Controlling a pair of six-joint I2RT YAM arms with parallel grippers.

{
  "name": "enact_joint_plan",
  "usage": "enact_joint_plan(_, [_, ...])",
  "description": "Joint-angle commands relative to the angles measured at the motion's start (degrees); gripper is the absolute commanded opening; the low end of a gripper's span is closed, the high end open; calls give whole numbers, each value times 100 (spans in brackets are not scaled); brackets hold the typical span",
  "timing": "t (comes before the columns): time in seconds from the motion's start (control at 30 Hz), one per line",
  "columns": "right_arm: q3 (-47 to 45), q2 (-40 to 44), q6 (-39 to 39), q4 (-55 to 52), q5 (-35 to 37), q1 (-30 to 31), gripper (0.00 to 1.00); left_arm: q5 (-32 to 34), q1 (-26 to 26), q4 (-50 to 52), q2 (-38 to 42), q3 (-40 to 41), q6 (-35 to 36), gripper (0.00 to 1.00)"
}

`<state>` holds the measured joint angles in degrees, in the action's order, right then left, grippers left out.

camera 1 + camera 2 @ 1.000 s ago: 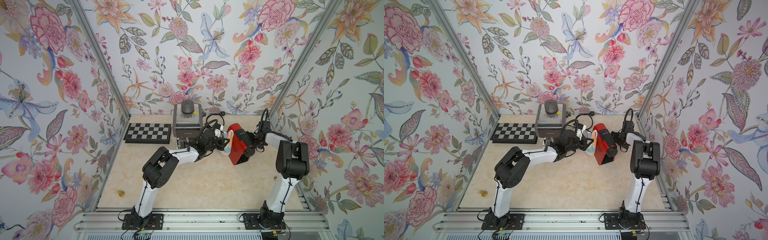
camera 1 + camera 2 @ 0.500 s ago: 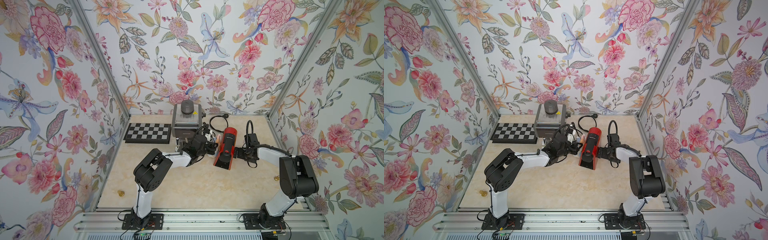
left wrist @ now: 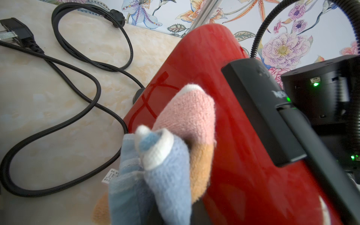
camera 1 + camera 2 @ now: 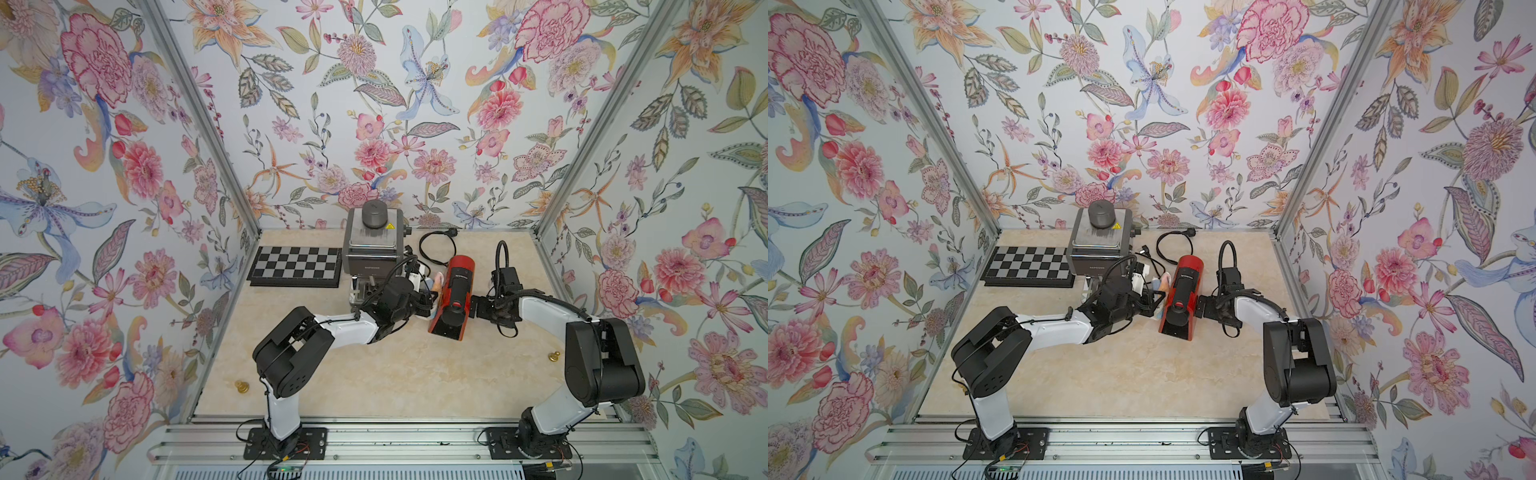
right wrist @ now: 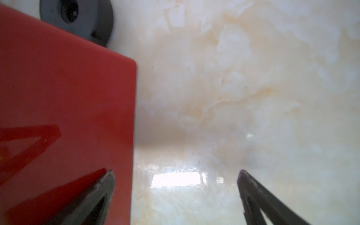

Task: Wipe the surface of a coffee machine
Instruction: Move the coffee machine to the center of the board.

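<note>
Left gripper [image 4: 428, 302] clamping pastel cloth [image 3: 175, 148], pressing it against red coffee machine [image 4: 454, 291] at machine's 9 o'clock side. Right gripper [image 5: 175, 172] standing jaws apart, one finger [image 5: 109, 181] overlapping machine's 3 o'clock side. Machine sitting midway back on desk [image 4: 374, 374], power cord [image 3: 98, 89] lying at its 11 o'clock.

Front of table [image 4: 395, 374] bare: lots of room between two arms. Red coffee machine [image 4: 453, 291] stands in middle. Big silver machine [image 4: 374, 245] near it, back and to left. Gap between them tight, filled by left gripper [image 4: 429, 301] and cloth [image 3: 185, 120]. Black cords [image 3: 78, 68] loop on table behind. Right gripper [image 4: 473, 309], jaws wide, blocks other side; bare table past it. Chessboard [image 4: 295, 270] lies flat, back left. Small gold knob [image 4: 242, 386] by left edge, another [image 4: 553, 355] by right edge.
</note>
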<state>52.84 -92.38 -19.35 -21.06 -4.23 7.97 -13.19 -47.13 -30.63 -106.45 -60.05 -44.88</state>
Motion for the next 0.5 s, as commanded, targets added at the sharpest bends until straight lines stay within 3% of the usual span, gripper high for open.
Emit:
enact_joint_plan(0.0, [35,351,199,-47,-407,-144,100,-853,-575,-531,107,-64,-272,0])
enact_joint_plan(0.2, [247,575,535,-372,-342,-704,100,-830,-704,-523,186,-42,-328,0])
enact_joint_plan(0.47, [471,615,626,-491,-402,-743,100,-581,-452,-216,528,129,-155,0])
